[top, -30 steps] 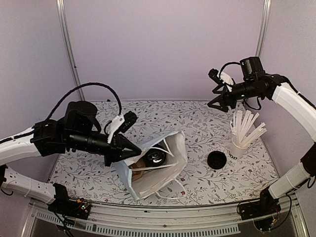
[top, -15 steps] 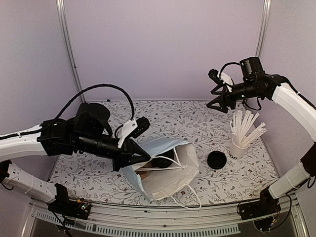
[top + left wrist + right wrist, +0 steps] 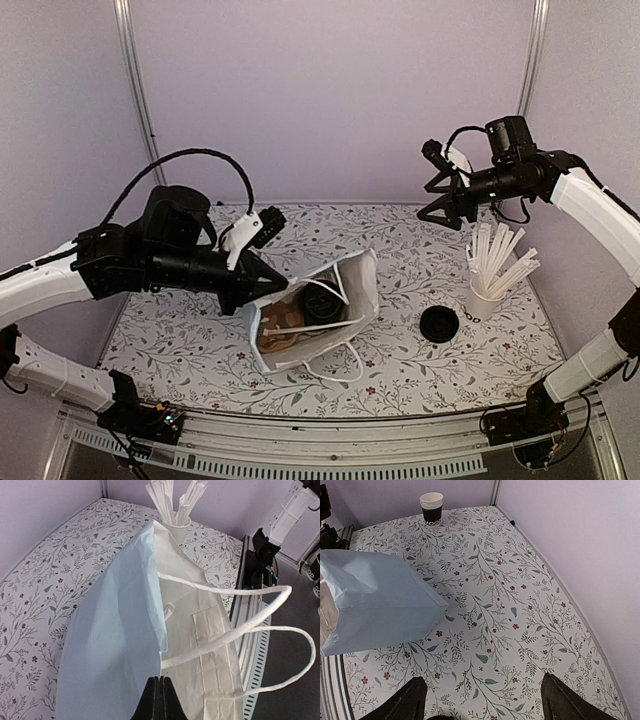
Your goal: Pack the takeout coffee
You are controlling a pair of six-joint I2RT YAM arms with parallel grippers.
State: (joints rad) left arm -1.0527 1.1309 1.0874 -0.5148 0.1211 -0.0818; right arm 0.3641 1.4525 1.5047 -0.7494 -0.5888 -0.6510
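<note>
The pale-blue paper bag [image 3: 335, 300] stands tilted on the table with its mouth facing the front of the table. Inside it I see a brown cardboard carrier [image 3: 283, 325] and the dark round top of the black coffee cup [image 3: 320, 305]. A round black lid [image 3: 439, 324] lies on the table to the right of the bag. My left gripper [image 3: 265, 282] is shut on the bag's rim. In the left wrist view its closed fingertips [image 3: 160, 680] pinch the bag's edge [image 3: 120, 630]. My right gripper [image 3: 445, 208] is open and empty, high above the back right of the table.
A white cup of paper-wrapped straws [image 3: 487, 285] stands at the right, also in the left wrist view [image 3: 175, 510]. A stack of black paper cups [image 3: 432, 507] stands at the far end in the right wrist view. The bag's white handles [image 3: 235, 632] hang loose.
My left gripper has pulled the bag's rim back. The bag has shifted left and its mouth faces more upward. The right arm has not moved.
</note>
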